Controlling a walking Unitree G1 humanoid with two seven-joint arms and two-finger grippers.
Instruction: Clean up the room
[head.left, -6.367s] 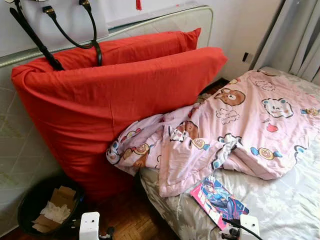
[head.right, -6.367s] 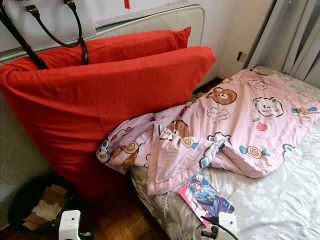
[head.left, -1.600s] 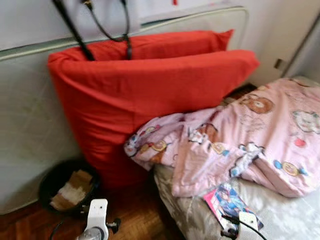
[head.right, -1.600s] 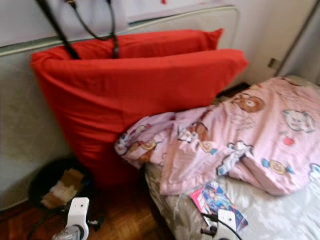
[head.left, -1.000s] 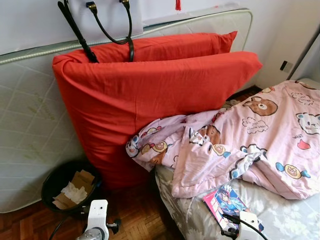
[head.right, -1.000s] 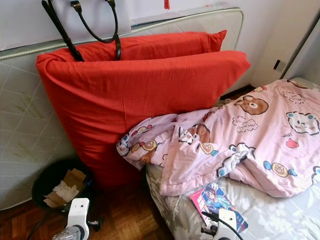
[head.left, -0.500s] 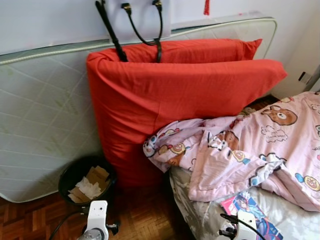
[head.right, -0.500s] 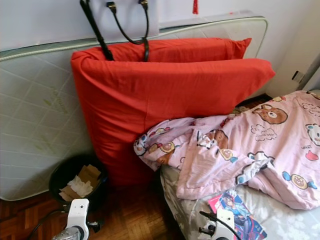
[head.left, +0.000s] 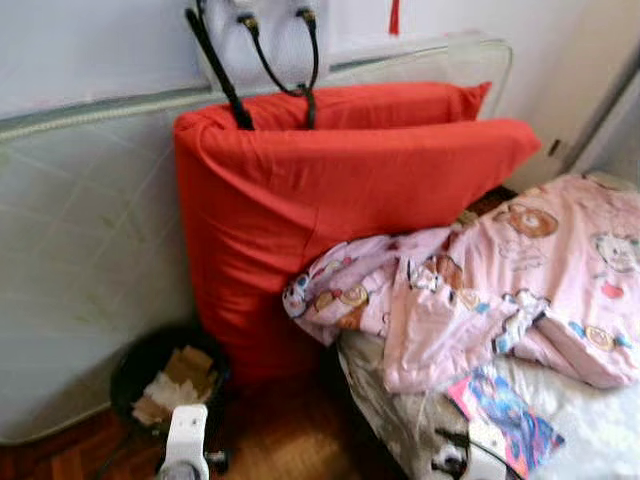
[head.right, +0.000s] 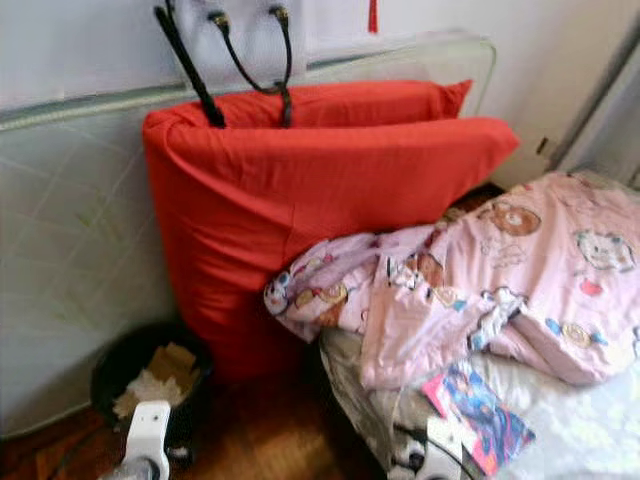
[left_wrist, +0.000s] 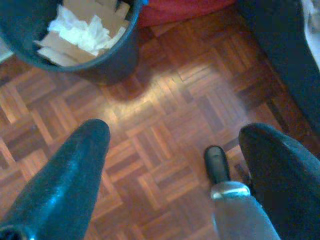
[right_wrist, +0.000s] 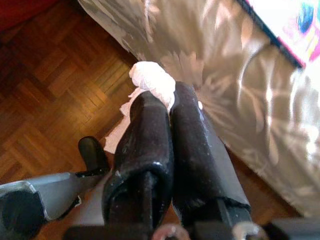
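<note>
Right gripper (right_wrist: 162, 107) pinched tight on a crumpled tissue (right_wrist: 151, 80); left gripper (left_wrist: 175, 145) gapes empty.
Loose grip could drop it short of the far-left bin (head.left: 165, 375).

Bed (head.left: 590, 440) carries a pink quilt (head.left: 480, 300) and, seemingly, a magazine (head.left: 505, 418); bin (head.left: 165, 375) on floor (left_wrist: 165, 145).
</note>
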